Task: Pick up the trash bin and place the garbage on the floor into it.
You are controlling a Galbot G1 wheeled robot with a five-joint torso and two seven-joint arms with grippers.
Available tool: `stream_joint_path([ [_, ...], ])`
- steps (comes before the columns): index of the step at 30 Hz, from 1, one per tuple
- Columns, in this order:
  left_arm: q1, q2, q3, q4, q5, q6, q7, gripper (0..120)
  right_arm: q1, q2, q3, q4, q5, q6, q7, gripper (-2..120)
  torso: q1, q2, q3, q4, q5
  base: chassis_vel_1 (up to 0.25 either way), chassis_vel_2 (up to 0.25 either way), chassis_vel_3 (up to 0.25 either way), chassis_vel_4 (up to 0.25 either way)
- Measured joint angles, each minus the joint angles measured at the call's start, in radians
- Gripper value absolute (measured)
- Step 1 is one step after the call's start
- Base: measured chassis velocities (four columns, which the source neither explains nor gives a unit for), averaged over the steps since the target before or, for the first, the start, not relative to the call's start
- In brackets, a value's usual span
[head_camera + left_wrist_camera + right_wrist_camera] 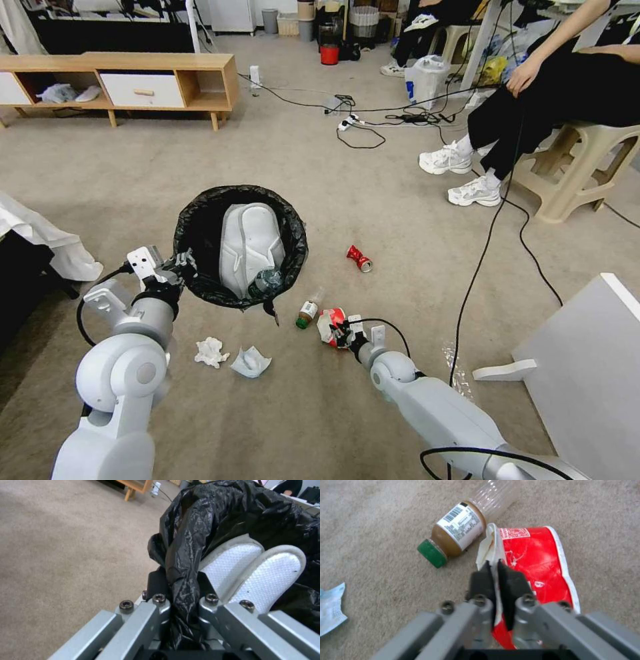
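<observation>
Head view: the trash bin (241,247) is held up off the floor (280,160), left gripper (181,261) at its rim, right gripper (341,331) down on the red-and-white wrapper (329,325) beside a plastic bottle (309,309).

Left wrist: fingers (159,580) clamped on the black liner (186,555).

Right wrist: fingers (506,580) pinching the wrapper's edge, pretty tight.

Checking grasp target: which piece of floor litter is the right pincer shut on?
The red-and-white wrapper, clamped by the right pincer; the green-capped bottle lies beside it, untouched.
</observation>
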Motion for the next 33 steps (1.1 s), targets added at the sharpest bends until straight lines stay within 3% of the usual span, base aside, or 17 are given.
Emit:
stream_joint_path([
  [2, 0.0, 0.0, 0.0, 0.0, 0.001, -0.001, 0.0, 4, -0.004, -0.002, 0.003, 0.004, 0.003, 0.008, -0.006, 0, 0.0, 0.0, 0.0, 0.0, 0.0, 0.0, 0.0, 0.0, 0.0],
  [33, 0.005, 0.002, 0.007, -0.004, 0.001, -0.005, -0.001, 4, -0.031, -0.025, 0.046, 0.022, -0.001, 0.04, -0.029, 1, 0.0, 0.0, 0.0, 0.0, 0.0, 0.0, 0.0, 0.0, 0.0],
])
